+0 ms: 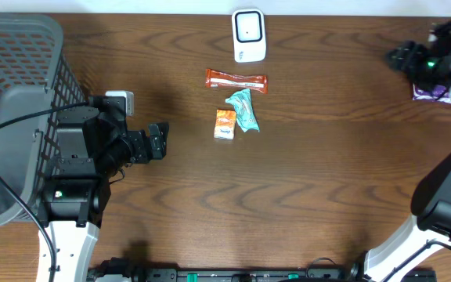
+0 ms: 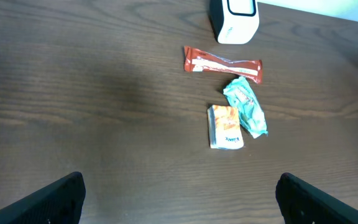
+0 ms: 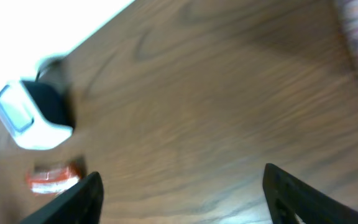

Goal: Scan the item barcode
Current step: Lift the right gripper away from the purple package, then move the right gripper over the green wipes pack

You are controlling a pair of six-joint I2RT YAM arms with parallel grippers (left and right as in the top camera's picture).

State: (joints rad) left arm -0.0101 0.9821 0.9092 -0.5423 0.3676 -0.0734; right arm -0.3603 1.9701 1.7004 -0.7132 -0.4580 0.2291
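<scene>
Clearly purple, the packet point(image 1: 429, 93) lies far right of the white scanner point(image 1: 249, 35), partly hidden under the right gripper point(image 3: 182, 177). That gripper's jaws stand spread, holding nothing. The left gripper point(image 2: 179, 186) is also spread wide.

A grey mesh basket point(image 1: 57, 74) stands at the wooden table point(image 1: 327, 157).

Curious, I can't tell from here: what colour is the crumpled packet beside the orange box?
The packet is teal; the left wrist view shows it best.

white scanner point(image 1: 249, 35), orange packet point(image 1: 225, 124), teal wrapper point(image 1: 243, 110)
</scene>
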